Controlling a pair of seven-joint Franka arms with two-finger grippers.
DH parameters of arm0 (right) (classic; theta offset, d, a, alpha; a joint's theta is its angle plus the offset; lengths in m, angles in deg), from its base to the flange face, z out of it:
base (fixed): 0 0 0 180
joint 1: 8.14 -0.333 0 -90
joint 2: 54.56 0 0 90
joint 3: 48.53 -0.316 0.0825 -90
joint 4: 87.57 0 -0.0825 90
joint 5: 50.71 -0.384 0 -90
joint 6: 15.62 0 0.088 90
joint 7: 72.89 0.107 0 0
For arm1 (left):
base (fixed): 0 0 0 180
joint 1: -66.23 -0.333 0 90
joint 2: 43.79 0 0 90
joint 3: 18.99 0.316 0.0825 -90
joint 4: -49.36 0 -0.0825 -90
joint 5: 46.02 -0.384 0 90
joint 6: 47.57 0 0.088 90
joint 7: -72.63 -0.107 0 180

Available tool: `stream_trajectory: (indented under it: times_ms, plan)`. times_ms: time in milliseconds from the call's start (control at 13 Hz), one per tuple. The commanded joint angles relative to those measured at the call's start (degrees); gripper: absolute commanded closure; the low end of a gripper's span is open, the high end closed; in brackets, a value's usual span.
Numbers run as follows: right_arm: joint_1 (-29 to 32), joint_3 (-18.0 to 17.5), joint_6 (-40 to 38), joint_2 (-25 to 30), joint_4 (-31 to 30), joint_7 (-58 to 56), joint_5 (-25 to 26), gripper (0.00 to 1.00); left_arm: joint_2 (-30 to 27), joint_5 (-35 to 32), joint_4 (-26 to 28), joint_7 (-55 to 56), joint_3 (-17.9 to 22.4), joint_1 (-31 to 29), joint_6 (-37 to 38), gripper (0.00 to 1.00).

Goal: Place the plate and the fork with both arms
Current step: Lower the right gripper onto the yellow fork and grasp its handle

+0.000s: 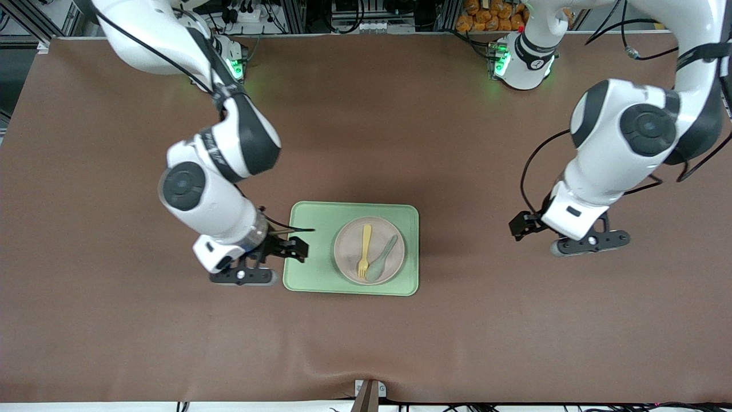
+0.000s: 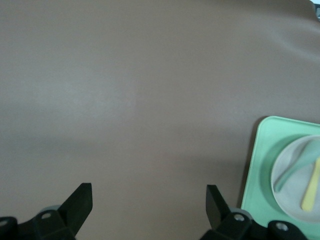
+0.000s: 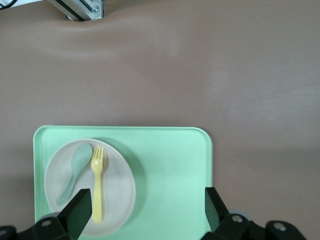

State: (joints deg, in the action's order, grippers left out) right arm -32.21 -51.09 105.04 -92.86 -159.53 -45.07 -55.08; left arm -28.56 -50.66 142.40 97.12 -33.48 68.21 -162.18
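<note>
1. I count one plate point(image 1: 369, 250), on one green tray point(image 1: 311, 229) mid-table.
2. One yellow fork point(image 1: 364, 251) and one grey-green spoon point(image 1: 382, 259) lie side by side on the plate.
3. My right gripper point(image 1: 273, 258) hangs over the tray's edge, fingers apart, empty.
4. My left gripper point(image 1: 563, 233) is over bare table toward its end, fingers apart.

No text, label, brand or number can be read on anything in these views.
</note>
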Motion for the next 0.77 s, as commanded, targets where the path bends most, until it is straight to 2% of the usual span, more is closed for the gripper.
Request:
stream_trajectory:
  times_ms: [0, 231, 385, 538, 692]
  plan:
    - [-3.7, 0.8, 1.9, -5.2, 4.1, 4.8, 2.6, 0.0, -3.6, 3.7, -1.6, -6.6, -0.6, -4.1, 6.5, 0.0]
    - [-7.6, 1.0, 1.8, -10.7, 8.9, 9.5, 3.0, 0.0, -7.8, 4.5, -2.0, -12.6, -0.5, -6.9, 11.6, 0.0]
    - [-9.9, 2.6, 1.9, -14.3, 12.1, 9.5, 3.1, 0.0, -9.9, 4.6, -2.2, -15.2, -0.3, -7.3, 15.0, 0.0]
    - [-11.9, 3.0, 2.1, -17.3, 14.3, 9.4, 3.2, 0.0, -10.0, 4.6, -3.5, -16.2, 0.0, -7.3, 17.4, 0.0]
    - [-12.6, 3.1, 3.2, -18.5, 14.4, 8.9, 3.8, 0.05, -10.1, 4.6, -4.2, -16.2, 0.0, -8.1, 17.6, 0.0]
